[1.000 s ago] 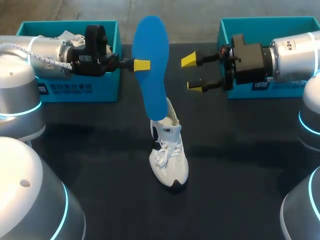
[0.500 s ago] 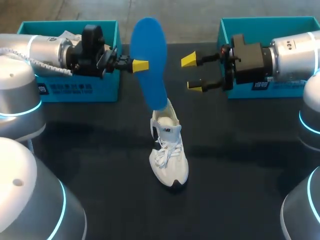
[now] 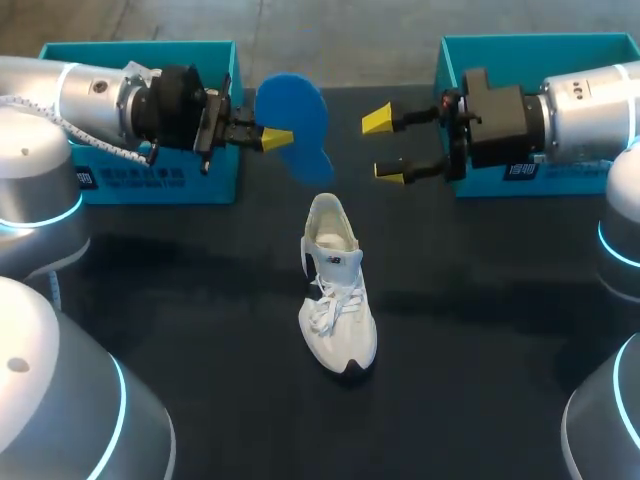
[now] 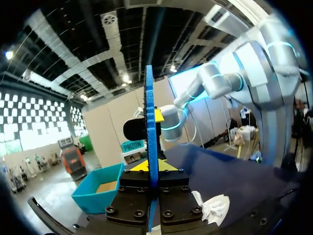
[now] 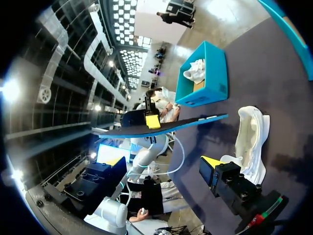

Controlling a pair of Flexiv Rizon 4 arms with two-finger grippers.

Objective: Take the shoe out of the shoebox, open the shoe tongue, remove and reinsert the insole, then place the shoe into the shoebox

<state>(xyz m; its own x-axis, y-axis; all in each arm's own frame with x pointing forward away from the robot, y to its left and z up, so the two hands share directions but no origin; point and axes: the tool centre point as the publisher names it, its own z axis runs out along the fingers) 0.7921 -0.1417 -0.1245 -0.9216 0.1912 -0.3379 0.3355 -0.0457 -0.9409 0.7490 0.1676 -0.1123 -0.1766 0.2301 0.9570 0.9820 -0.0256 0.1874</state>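
Since the earlier frames the blue insole (image 3: pixel 293 118) has come clear of the white sneaker (image 3: pixel 336 290) and swung from a slant to near upright, carried towards the left shoebox (image 3: pixel 140 180) by the left gripper (image 3: pixel 278 138), whose fingers pinch it flat from both sides at its edge. The right gripper (image 3: pixel 385 146) has not shifted; it hangs spread and empty in front of the right shoebox (image 3: pixel 530 45).

The sneaker stands on its sole on the black table (image 3: pixel 480 330), well below both grippers, mouth facing up. The insole looks thin, light and bendy (foam, probably), so an edge pinch should hold it, though its free ends may droop. The sneaker is soft and unanchored, so steadying its heel collar seems wise for reinsertion.
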